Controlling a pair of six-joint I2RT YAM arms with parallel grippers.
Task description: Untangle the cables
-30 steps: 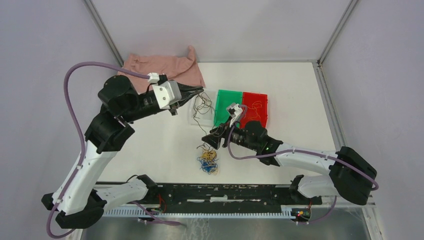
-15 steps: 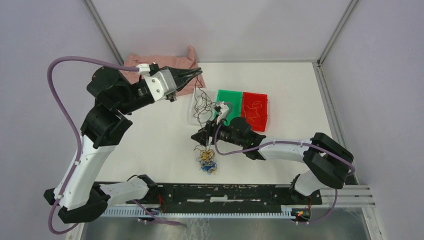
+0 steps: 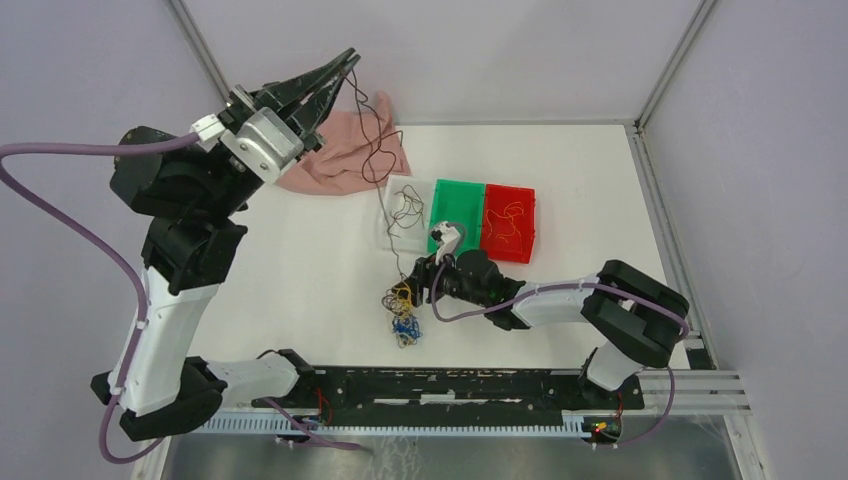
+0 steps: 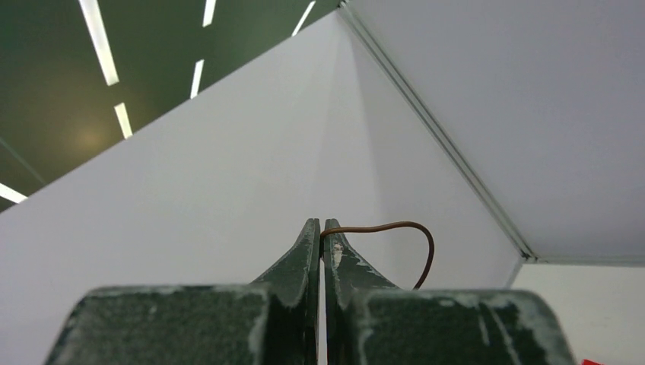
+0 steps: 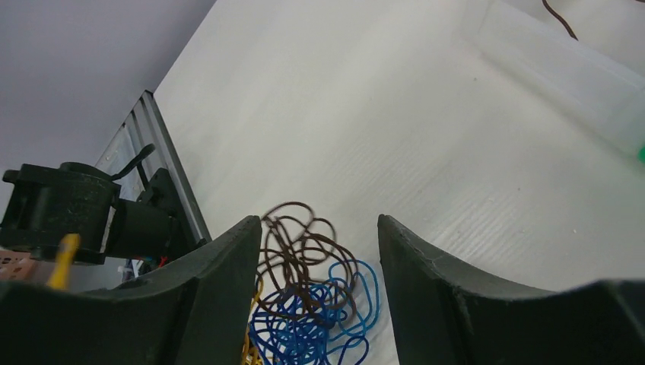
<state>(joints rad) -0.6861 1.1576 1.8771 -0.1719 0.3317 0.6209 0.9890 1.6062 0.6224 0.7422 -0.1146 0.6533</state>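
Note:
My left gripper is raised high at the back left and is shut on a dark brown cable. The cable hangs down past the clear bin to the tangle on the table. In the left wrist view the closed fingertips pinch the brown cable, which loops to the right. My right gripper is open and low over the tangle of yellow-orange, blue and brown cables on the table. In the right wrist view the tangle lies between the spread fingers. I cannot tell whether they touch it.
A green bin and a red bin holding an orange cable stand right of the clear bin. A pink cloth lies at the back left. The black rail runs along the near edge.
My left gripper has risen up and back, lifting the brown cable higher. My right gripper has moved left and down onto the tangle.

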